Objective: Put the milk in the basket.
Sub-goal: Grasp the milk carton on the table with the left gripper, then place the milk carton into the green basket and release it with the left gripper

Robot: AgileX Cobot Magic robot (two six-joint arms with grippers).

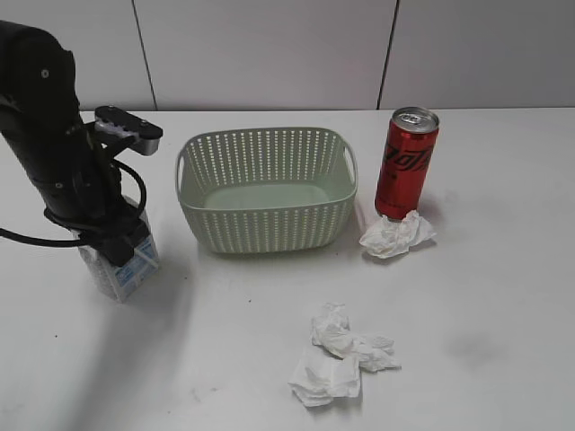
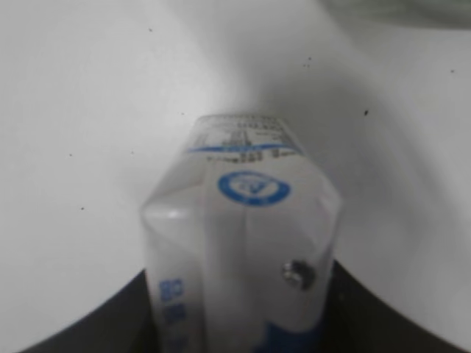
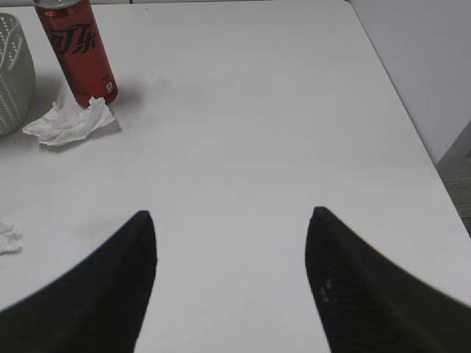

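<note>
Milk carton (image 1: 119, 269): sitting on the white table (image 1: 467, 296) at the left of the exterior view, well apart from the basket's left end; its white and blue body is showing below the arm, tilted a little. In the left wrist view the carton (image 2: 246, 243) is filling the middle of the frame, its folded top with a blue round mark facing the camera.
Left gripper (image 1: 115, 241): reaching down over the carton and clenching it on both sides, with dark finger shapes showing on either side of the carton.
Basket (image 1: 266, 224): pale green and perforated, standing at the middle of the table with nothing lying inside.
Right gripper (image 3: 231, 220): hanging above bare table, its two dark fingers spread wide and grasping nothing.
Red soda can (image 1: 406, 163): standing upright just right of the basket, with a crumpled tissue (image 1: 396, 235) touching its base.
Second crumpled tissue (image 1: 337, 356): lying nearer the front, well apart from the basket.
</note>
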